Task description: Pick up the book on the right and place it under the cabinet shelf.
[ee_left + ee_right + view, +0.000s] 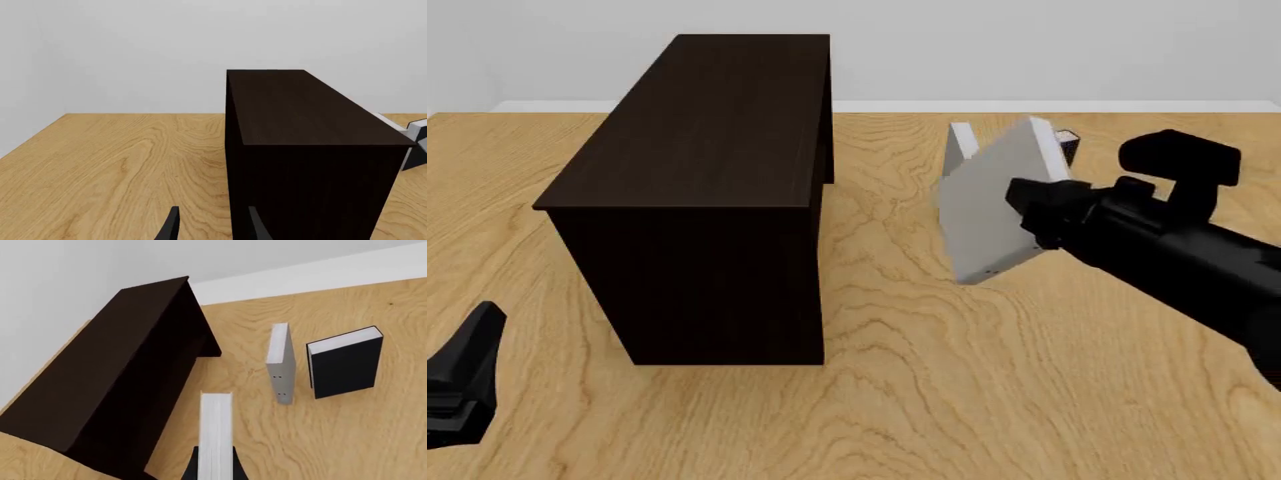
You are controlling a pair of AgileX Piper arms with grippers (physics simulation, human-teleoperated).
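Showing in all views: black book (pixel 345 365)

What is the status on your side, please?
Right tool shut on the flat pale grey hardcover book, lifted clear of the table. Left tool open, idle. Large dark brown wooden cabinet to its left; path between unobstructed.

Front view high behind arms, facing forward-down; left wrist low near cabinet shelf (pixel 307 160); right wrist looks down; all share cabinet.
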